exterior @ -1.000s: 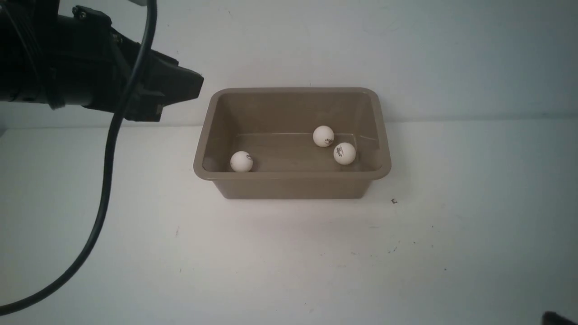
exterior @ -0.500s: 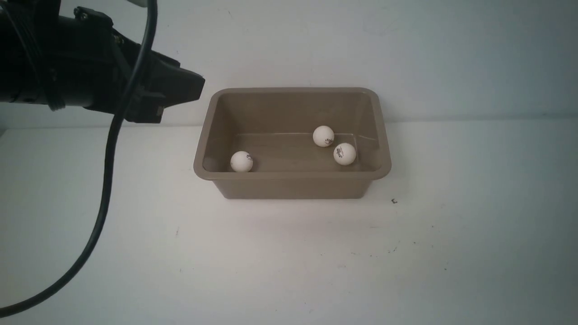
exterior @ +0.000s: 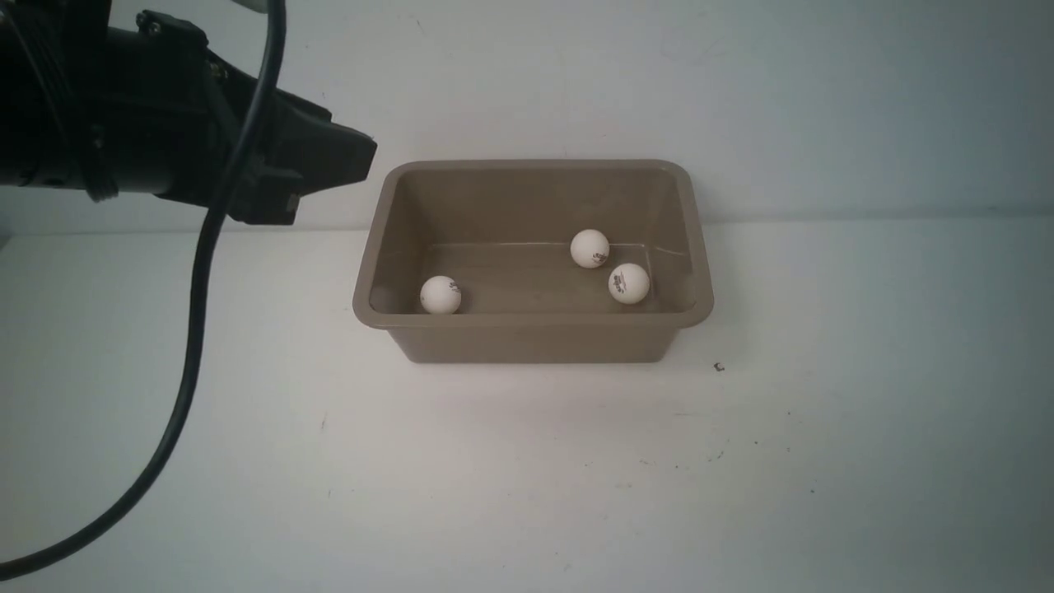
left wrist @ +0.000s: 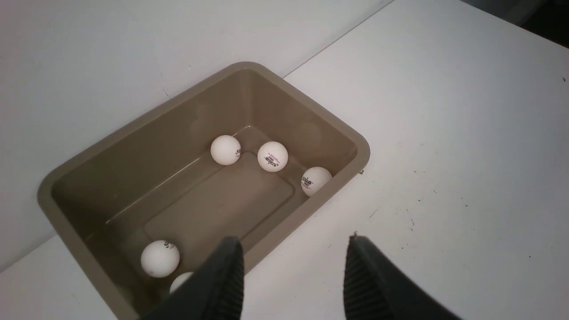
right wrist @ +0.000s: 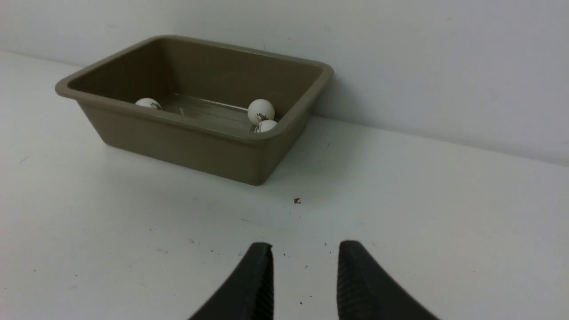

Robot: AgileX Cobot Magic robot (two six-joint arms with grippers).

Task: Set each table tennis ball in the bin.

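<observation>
Balls (left wrist: 272,156) sat inside the bin (exterior: 533,336), and none lay out on the table (exterior: 527,478) in any view. From the front, one ball (exterior: 440,295) rested at about 8 o'clock on the bin floor. Two more (exterior: 589,249) sat close together at about 3 o'clock. The left wrist view showed five in all, one of them half hidden behind a finger.

These balls looked very light, hard and smooth (a poke would likely send one rolling). I think a soft pinch across the round middle would hold one best. A hard squeeze might dent it or pop it out sideways. The bin's sloping sides would probably let a dropped ball roll down and stay in.

The left gripper (exterior: 362,161) hung up in the air at about 10 o'clock from the bin. Its fingers stood apart with nothing between them. The right gripper (right wrist: 304,249) was low over the table at about 4 o'clock from the bin, well apart from it. Its fingers were pulled close with only a thin gap, and they held nothing.

The job looked done.
</observation>
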